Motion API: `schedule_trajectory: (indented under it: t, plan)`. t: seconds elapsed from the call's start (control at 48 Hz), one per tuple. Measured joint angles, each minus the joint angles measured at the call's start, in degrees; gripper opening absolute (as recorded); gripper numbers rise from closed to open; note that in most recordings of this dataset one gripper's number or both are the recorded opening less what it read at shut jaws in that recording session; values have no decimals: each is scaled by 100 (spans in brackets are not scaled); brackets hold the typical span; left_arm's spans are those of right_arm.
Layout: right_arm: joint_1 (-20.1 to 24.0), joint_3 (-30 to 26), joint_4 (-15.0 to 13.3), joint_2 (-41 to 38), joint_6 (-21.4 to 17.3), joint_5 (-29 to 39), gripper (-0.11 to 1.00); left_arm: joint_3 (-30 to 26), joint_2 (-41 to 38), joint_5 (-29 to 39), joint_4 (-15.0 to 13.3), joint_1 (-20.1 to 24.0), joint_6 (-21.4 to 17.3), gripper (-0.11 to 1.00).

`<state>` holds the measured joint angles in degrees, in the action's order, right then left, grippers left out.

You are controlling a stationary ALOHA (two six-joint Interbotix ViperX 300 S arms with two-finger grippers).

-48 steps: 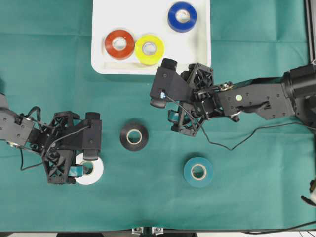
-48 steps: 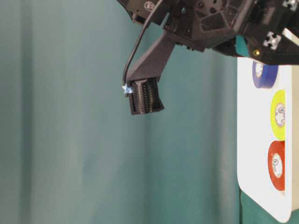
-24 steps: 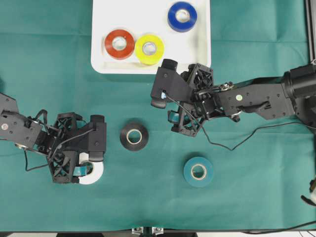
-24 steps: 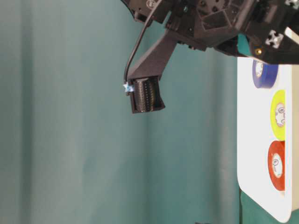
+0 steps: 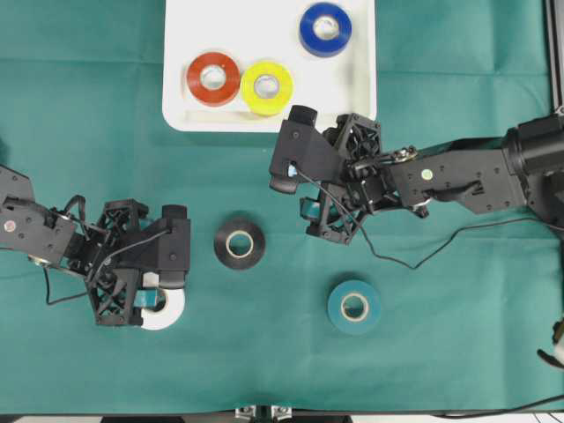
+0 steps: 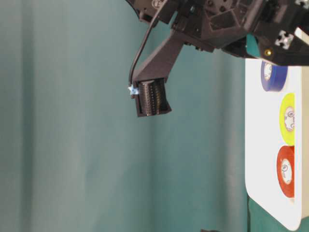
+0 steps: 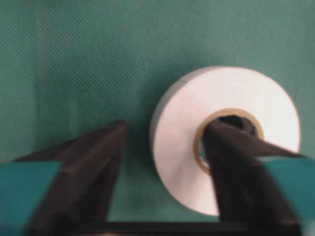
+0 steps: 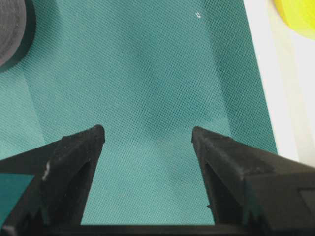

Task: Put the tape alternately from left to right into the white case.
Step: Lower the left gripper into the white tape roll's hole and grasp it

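**Left gripper on the white roll, three rolls in the case**

We take the white case [image 5: 357, 88] as our landmark; it lies at the top middle of the green cloth [image 5: 458, 352] in the overhead view. Inside it we see three rolls of tape lying flat: the red roll [image 5: 212, 78] and the yellow roll [image 5: 267, 87] touching side by side near the case's lower edge, and the blue roll [image 5: 325, 29] apart from them toward the case's upper right corner.

Three rolls lie outside the case on the cloth. The black roll [image 5: 239, 244] sits well below the case, roughly under the yellow roll. The teal roll [image 5: 354, 306] lies lower still, below the case's right end. The white roll [image 5: 166, 307] lies farthest from the case, off to its lower left, and is half covered by the left gripper [image 5: 152, 298].

In the left wrist view we see one finger [image 7: 231, 157] of that gripper reaching into the white roll's [image 7: 182, 123] pale core, while the other finger stands outside the roll's wall with a strip of cloth showing between them. The jaws are closing but are not yet pinching the wall.

The right gripper [image 5: 310, 211] hovers just below the case's lower right edge, between the case and the black roll. Its fingers [image 8: 78, 147] are spread wide with only bare cloth between them; the case's rim [image 8: 258, 73] and a sliver of the yellow roll [image 8: 298, 14] show at the right of its wrist view.
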<state>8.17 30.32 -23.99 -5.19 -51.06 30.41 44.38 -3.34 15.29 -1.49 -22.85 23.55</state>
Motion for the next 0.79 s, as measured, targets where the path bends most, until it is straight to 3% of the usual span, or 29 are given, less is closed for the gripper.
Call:
schedule_trajectory:
  t: [0.104,0.479,0.792]
  plan:
    - [-9,0,0,0,0,0,79,-9,9,-18,0,0,26,-3]
    - [0,0,-26,0,9,-9,79,-9,70,18,0,0,18,-3]
    - [0,0,-35,0,9,-9,79,-44,976,527,0,-18,0,-2]
